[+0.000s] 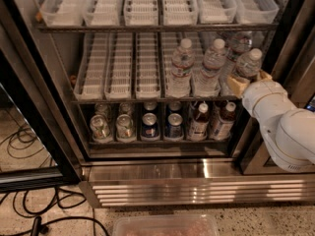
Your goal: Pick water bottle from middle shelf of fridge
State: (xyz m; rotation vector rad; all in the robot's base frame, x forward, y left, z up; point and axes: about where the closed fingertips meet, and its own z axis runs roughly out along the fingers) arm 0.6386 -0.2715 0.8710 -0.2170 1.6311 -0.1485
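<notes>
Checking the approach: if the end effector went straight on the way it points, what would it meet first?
Likely the rightmost water bottle on the middle shelf; the end effector is right at its lower body, at the shelf's right end. Depth is unclear, so they may already touch.

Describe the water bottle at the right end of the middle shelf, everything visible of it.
The water bottle is tilted at the right end of the middle shelf, near the front of its white lane tray. It is clear ribbed plastic holding colourless water, with a white screw cap on. The gripper reaches in from the right at its lower body and hides that part. A neighbouring bottle of the same kind stands close on its left.
</notes>
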